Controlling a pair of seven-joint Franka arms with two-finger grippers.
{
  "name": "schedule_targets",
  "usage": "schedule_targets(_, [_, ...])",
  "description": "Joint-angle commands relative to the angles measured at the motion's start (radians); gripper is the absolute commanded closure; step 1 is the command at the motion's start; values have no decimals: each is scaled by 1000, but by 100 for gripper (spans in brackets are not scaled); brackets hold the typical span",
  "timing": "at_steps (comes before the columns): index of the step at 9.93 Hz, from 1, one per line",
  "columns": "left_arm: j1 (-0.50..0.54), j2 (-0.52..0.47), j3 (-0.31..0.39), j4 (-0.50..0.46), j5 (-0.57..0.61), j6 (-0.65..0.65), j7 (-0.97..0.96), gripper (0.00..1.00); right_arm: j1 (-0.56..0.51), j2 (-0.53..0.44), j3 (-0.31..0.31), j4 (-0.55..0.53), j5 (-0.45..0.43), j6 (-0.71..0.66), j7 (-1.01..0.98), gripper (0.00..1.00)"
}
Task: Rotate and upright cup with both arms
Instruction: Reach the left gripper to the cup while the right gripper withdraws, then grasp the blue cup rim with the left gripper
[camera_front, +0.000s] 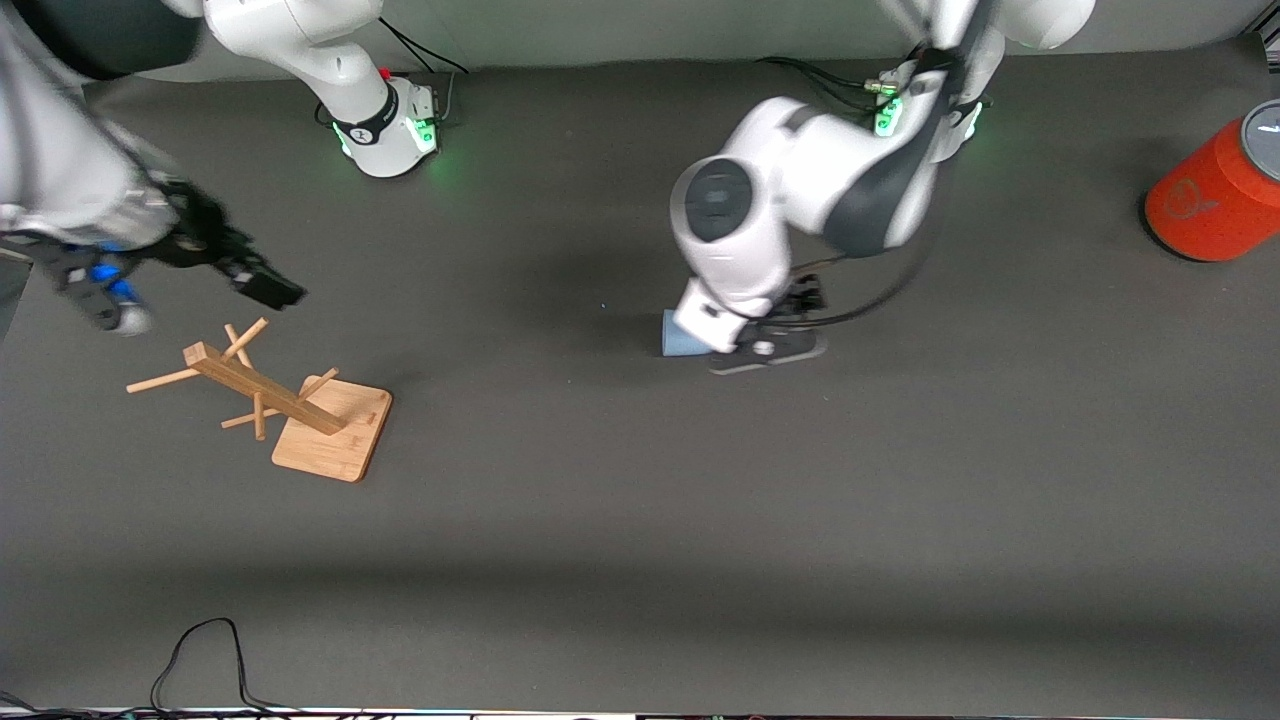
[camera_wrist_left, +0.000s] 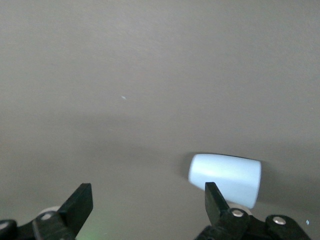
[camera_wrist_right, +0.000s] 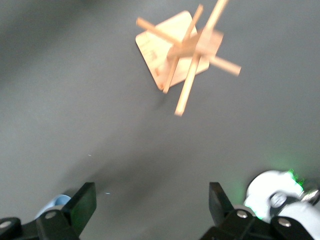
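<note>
A: Where's the cup (camera_front: 682, 334)?

B: On its side on the dark table (camera_front: 640, 500), roughly mid-table, a bit toward the left arm's end. Front view only shows a sliver of pale blue; the left arm's wrist covers the rest.

A: Left gripper (camera_wrist_left: 145, 202)?

B: Well above the table, roughly over the cup. Fingers are spread wide with nothing between them. In the left wrist view the cup (camera_wrist_left: 226, 179) lies just past one fingertip (camera_wrist_left: 212, 195), outside the gap. Can't tell if that finger touches it.

A: Right gripper (camera_wrist_right: 152, 202)?

B: Up in the air at the right arm's end, over the table beside the wooden rack (camera_front: 290, 405). Fingers apart, empty. Its wrist view looks down on the rack (camera_wrist_right: 187, 50).

A: Rack upright?

B: Standing on its square base, pegs sticking out of the post.

A: Anything else on the table?

B: Orange cylinder with grey top (camera_front: 1215, 195) at the left arm's end, well apart from the cup. Black cable (camera_front: 205, 660) loops along the table edge nearest the front camera.
</note>
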Motion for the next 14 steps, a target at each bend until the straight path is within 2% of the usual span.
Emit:
schedule_targets(1, [-77, 180, 22, 160, 21, -18, -136, 0, -93, -27, 17, -26, -31, 11, -323, 0])
schedule_targets(2, [-119, 245, 22, 196, 35, -18, -184, 0, -114, -34, 17, -25, -56, 21, -435, 0])
schedule_targets(5, [-203, 340, 22, 202, 70, -2, -261, 0, -172, -37, 15, -23, -45, 53, -633, 0])
schedule_targets(7, [-222, 374, 22, 202, 78, 21, -276, 0, -194, -35, 15, -26, -42, 87, -753, 0])
schedule_targets(8, [-222, 384, 21, 201, 91, 14, -275, 5, -191, -32, 14, -26, -44, 109, -801, 0])
schedule_targets(9, [-222, 391, 21, 199, 111, 3, -276, 17, -189, -28, 11, -28, -44, 123, -803, 0])
schedule_targets(10, [-223, 394, 21, 198, 112, -8, -278, 55, -188, -26, 9, -29, -44, 135, -803, 0])
schedule_targets(11, [-220, 390, 19, 201, 104, -29, -273, 100, -186, -26, 9, -29, -44, 144, -803, 0])
schedule_targets(14, [-220, 385, 14, 218, 101, -46, -276, 100, -185, -31, 9, -26, -47, 146, -803, 0])
